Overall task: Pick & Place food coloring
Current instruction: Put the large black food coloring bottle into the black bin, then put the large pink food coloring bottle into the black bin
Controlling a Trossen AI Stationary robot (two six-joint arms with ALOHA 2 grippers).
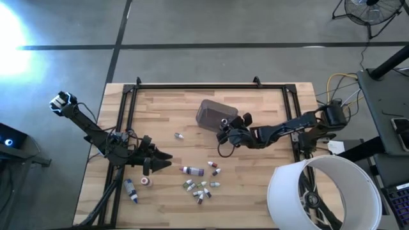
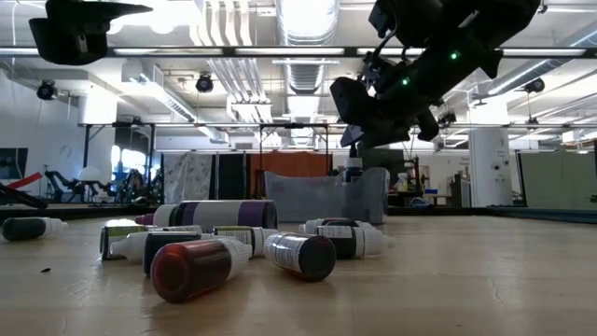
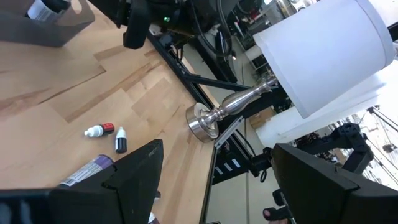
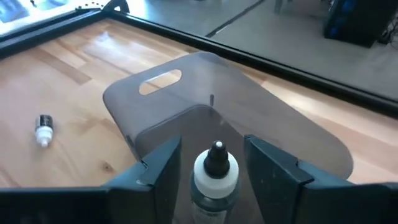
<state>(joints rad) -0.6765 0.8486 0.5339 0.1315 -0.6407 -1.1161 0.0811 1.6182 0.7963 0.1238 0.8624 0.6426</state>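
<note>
The wooden table (image 1: 255, 191) fills the middle of the high view, edged by a black frame along its left, far and right sides. A large white lampshade (image 1: 323, 195) overlaps its near right corner, and its metal base (image 3: 205, 121) stands at the table's right edge.

The grey translucent tub (image 1: 213, 114) sits far of centre. The right hand (image 1: 225, 131) is at the tub's near right side. In the right wrist view a white-shouldered, dark-tipped dropper bottle (image 4: 214, 171) stands upright between the two fingers at the tub's wall; the fingers (image 4: 158, 168) are partly spread on either side of it, and I cannot tell whether they touch it or whether it is already inside the tub.

The left hand (image 1: 160, 163) hangs over the near left part of the table, fingers wide apart and empty.

The rest of the food coloring lies on bare wood. A purple-banded bottle (image 1: 192, 170) lies on its side near the centre, with a cluster of tiny bottles (image 1: 201, 188) nearer than it. A blue bottle (image 1: 131, 190) and a red-capped one (image 1: 146, 181) lie by the left edge. One small bottle (image 1: 179, 135) lies alone left of the tub.

The widest open wood is the far left quarter and the stretch right of the cluster.
</note>
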